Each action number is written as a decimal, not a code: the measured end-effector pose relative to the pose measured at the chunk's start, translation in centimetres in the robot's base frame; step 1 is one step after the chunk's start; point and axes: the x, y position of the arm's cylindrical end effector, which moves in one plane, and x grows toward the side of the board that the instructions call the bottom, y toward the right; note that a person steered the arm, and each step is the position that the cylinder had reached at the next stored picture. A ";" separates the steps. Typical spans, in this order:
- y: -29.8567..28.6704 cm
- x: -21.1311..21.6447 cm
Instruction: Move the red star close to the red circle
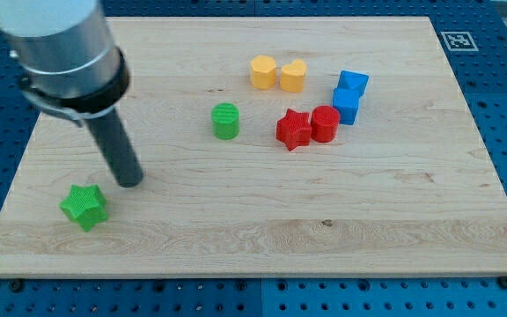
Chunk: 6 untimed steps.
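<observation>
Resting on the wooden board, my tip, a bare rod with nothing to pinch, sits just above-right of the green star, while far to its right the red star seemingly touches the red circle.

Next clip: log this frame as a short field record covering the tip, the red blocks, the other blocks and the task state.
tip: my tip rests on the wooden board at the view's left, just above and right of the green star
red star: right of centre, touching or almost touching the red circle on its right
other blocks: green cylinder; two yellow blocks; two blue blocks
task state: red star already beside red circle; tip far from both
</observation>
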 end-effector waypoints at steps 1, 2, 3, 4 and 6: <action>5.7 0.0; 12.0 0.0; 13.5 -1.8; 13.5 -3.8; 13.5 -3.8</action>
